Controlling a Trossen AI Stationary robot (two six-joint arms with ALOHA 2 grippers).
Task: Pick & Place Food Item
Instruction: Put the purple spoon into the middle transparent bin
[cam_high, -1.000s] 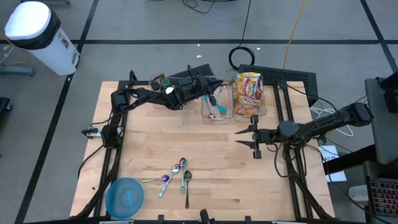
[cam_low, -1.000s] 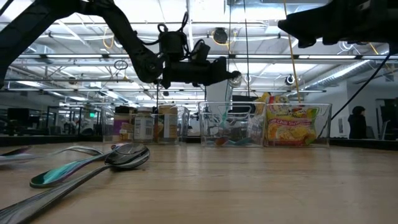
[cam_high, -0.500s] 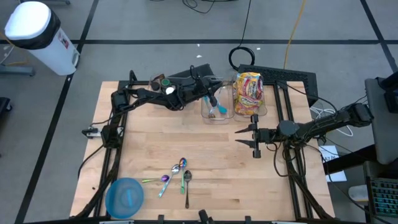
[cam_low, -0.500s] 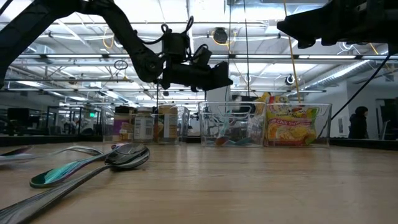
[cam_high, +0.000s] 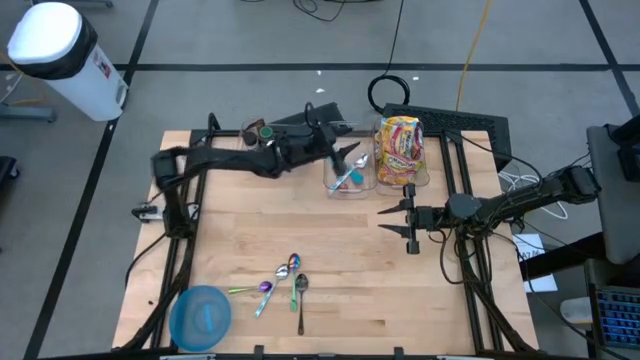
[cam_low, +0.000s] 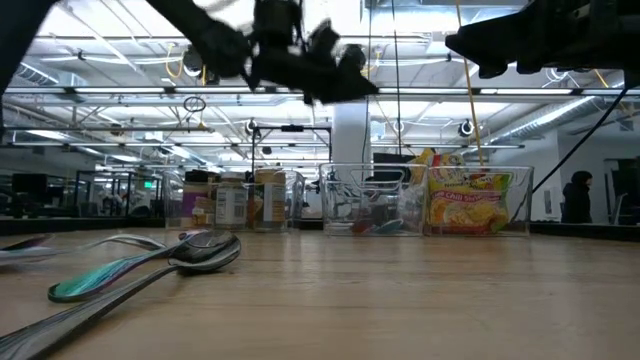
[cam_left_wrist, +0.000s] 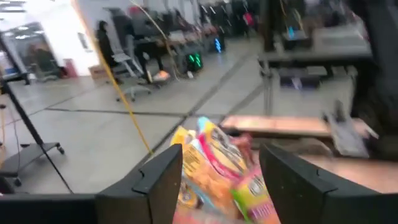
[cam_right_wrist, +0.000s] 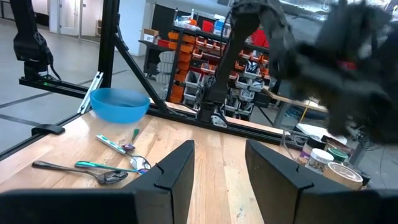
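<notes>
We saw the wooden table (cam_high: 300, 240) first, with both dark arms over it. The left gripper (cam_high: 352, 158) hung above the middle clear bin (cam_high: 349, 176) at the table's far edge, fingers spread apart and empty; a teal-handled spoon (cam_high: 347, 178) lay in that bin right below it. The right gripper (cam_high: 407, 216) waited over the table's right half, near the bins, fingers parted with nothing between them. The task's food item, a yellow-and-red snack bag (cam_high: 401, 148), stood upright in the right clear bin (cam_high: 402, 180), just beside the spoon bin. A third bin to the left held jars (cam_low: 232, 203). A blue bowl (cam_high: 201, 315) sat at the near left corner, and loose spoons (cam_high: 281, 280) lay near the front middle. Our judgement: the left arm looked done dropping a spoon, so for the next pick we'd clear the bin wall going up, stay centred, and not clip the bag. Writing on the bag showed in the low view but we couldn't read it; no brand could be made out anywhere.
</notes>
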